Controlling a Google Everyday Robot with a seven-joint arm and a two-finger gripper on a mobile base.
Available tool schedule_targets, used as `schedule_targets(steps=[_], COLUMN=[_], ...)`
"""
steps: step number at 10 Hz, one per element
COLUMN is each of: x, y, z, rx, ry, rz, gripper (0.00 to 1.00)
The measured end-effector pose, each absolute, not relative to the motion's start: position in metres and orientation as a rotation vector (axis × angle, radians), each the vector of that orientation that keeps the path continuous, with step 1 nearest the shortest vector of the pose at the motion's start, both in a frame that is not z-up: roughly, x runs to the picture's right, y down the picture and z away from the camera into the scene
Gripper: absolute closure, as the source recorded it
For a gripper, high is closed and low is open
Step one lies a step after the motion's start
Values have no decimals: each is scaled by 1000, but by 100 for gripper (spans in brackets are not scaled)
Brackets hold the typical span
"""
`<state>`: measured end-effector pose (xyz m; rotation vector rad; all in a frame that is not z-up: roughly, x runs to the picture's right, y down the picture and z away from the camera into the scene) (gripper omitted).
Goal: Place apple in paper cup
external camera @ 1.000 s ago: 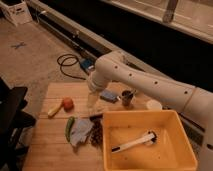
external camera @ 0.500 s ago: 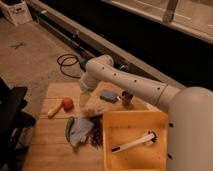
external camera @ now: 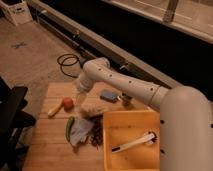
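The apple (external camera: 67, 103) is small, round and red-orange. It lies on the wooden table (external camera: 50, 145) at the left, touching the tip of a yellow banana (external camera: 54, 109). My gripper (external camera: 82, 98) hangs at the end of the white arm (external camera: 125, 85), just right of the apple and well above the table. The paper cup is hidden behind the arm.
A large yellow bin (external camera: 131, 125) holding a white utensil (external camera: 134, 142) fills the right front. A green pepper (external camera: 69, 128) and a crumpled wrapper (external camera: 82, 131) lie in front of the apple. A blue sponge (external camera: 108, 95) and a dark metallic cup (external camera: 126, 99) sit at the back. A black cable (external camera: 67, 62) coils on the floor.
The arm has swung left, bringing the gripper from near the blue sponge to just beside the apple. The arm now covers the paper cup seen earlier at the right.
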<state>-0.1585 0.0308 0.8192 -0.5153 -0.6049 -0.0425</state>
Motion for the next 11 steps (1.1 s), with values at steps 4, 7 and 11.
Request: schedule_targets(steps=[4, 7, 11], x=[-161, -174, -212], y=[30, 36, 45], z=[824, 840, 873], rx=[-496, -481, -502], ry=[-594, -622, -674], rz=[-34, -21, -27], gripper=[20, 20, 20])
